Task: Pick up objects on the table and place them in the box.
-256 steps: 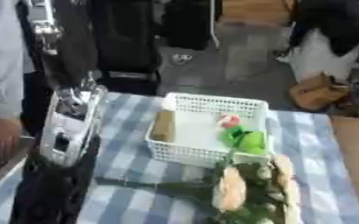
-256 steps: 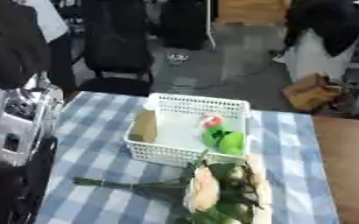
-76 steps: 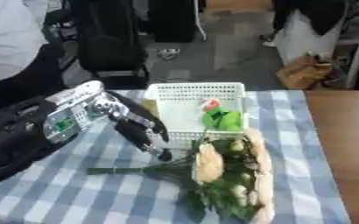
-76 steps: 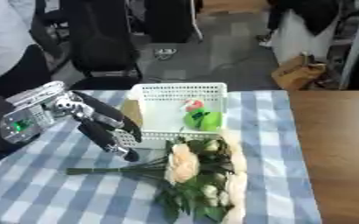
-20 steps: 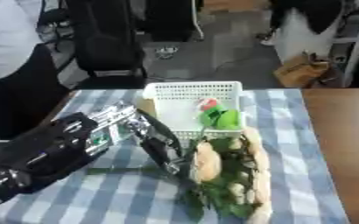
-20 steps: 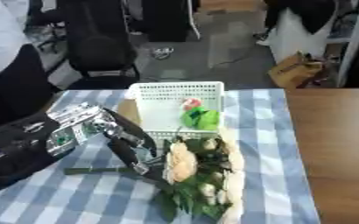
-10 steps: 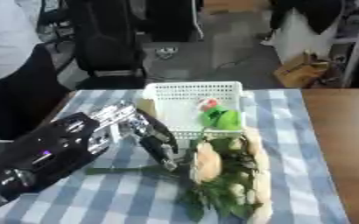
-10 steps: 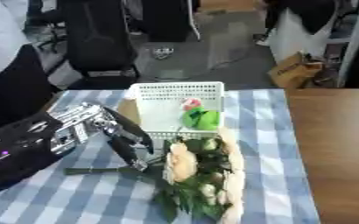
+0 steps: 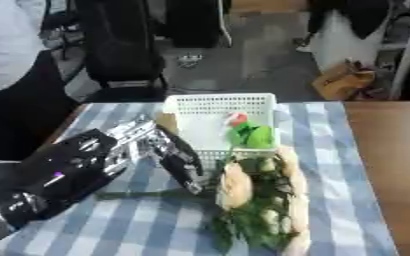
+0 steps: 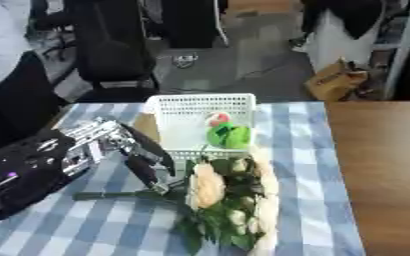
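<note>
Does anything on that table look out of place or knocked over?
Nothing looks spilled or broken. The bouquet of flowers lies flat on the checked tablecloth, its top against the white basket. It looks long compared with the basket. The left hand reaches down at its stem.

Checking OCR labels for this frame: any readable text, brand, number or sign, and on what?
None can be read.
Left hand: silver and black casing with a small purple spot on the forearm; no letters can be made out.
White basket: plain mesh, no label showing.
Flower bouquet and checked tablecloth: no print.
</note>
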Robot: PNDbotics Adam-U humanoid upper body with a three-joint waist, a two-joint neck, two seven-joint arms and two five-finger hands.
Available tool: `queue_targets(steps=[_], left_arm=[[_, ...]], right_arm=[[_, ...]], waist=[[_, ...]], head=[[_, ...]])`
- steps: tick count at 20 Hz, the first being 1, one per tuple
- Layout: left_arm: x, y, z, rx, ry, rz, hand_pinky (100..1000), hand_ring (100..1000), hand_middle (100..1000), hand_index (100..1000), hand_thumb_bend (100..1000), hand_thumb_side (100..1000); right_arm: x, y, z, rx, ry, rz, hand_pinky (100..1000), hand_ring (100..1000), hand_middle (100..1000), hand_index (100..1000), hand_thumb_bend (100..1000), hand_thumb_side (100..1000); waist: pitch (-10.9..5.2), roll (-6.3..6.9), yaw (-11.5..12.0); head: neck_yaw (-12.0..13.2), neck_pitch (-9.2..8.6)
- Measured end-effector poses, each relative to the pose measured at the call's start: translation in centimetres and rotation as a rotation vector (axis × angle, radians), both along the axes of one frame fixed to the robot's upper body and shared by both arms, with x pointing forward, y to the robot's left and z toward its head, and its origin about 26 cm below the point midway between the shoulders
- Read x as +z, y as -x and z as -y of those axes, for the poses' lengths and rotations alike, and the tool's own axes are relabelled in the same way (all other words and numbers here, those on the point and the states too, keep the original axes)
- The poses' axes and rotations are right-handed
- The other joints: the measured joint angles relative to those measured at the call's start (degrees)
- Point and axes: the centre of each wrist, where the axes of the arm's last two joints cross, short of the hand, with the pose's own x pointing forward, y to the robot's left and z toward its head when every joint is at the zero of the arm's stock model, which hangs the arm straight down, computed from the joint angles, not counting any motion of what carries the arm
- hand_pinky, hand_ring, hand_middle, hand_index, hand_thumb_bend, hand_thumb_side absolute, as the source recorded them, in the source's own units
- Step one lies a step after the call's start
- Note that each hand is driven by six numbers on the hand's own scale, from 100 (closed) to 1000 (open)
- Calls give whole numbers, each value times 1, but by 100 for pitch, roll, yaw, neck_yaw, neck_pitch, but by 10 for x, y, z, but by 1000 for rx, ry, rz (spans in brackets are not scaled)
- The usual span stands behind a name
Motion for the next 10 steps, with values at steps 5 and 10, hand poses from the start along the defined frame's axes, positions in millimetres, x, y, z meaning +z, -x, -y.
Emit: queue_targets(steps=[5,10], left_arm=[[-4,-2,-2,-1,-1,-15,992,1000,1000,1000,672,1000],[-9,-4,1,-4,2,-28,994,1000,1000,1000,680,1000]], right_arm=[[0,0,0,0,-1,0,723,768,616,630,100,962],[0,0,0,2,-7,1,723,768,616,629,100,961]], waist=[[0,0,-4],[0,0,-7]], head=[[0,-1],[0,-1]])
